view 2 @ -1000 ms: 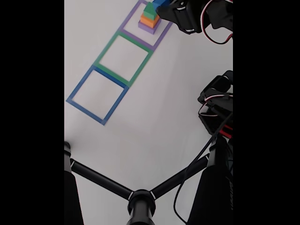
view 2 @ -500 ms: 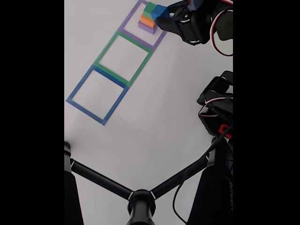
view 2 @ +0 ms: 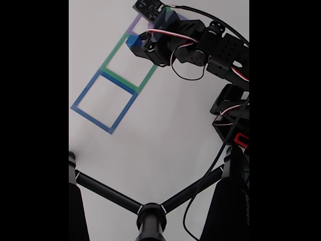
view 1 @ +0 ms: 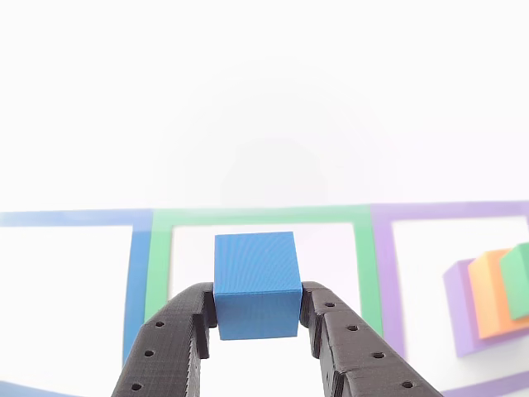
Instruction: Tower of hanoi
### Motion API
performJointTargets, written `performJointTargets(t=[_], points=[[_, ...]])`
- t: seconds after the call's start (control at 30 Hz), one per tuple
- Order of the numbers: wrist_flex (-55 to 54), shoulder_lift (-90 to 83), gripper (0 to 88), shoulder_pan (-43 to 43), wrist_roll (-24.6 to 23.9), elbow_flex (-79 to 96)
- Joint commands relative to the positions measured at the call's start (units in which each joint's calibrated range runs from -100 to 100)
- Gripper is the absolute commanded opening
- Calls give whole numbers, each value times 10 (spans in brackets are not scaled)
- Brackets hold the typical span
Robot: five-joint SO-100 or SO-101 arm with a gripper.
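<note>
My black gripper [view 1: 258,310] is shut on the small blue block [view 1: 257,284], which hangs above the green taped square [view 1: 264,217] in the other view. The same blue block [view 2: 133,40] shows at the gripper [view 2: 135,41] over the green square [view 2: 120,76] in the fixed view. To the right, inside the purple taped square [view 1: 384,265], sits a stack: purple block [view 1: 460,310] at the bottom, orange block [view 1: 489,294] on it, green block [view 1: 519,279] on top. In the fixed view the arm hides that stack.
A blue taped square [view 2: 103,102] lies beside the green one on the white table [view 2: 165,135]. A black camera stand with spread legs [view 2: 150,213] occupies the near edge, and the arm's base with cables [view 2: 230,120] stands at the right.
The gripper has lifted the blue block off the stack in the purple square and carried it left over the green square. The arm now covers the purple square in the fixed view.
</note>
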Motion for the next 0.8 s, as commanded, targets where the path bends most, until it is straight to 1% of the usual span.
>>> performJointTargets(t=[0.0, 0.2, 0.33, 0.5, 0.77], points=[[-167, -2, 57, -3, 6, 99], [-374, 15, 56, 36, 6, 246], [-469, 36, 56, 46, 6, 307], [-610, 110, 56, 47, 6, 356], [-766, 260, 58, 44, 6, 368]])
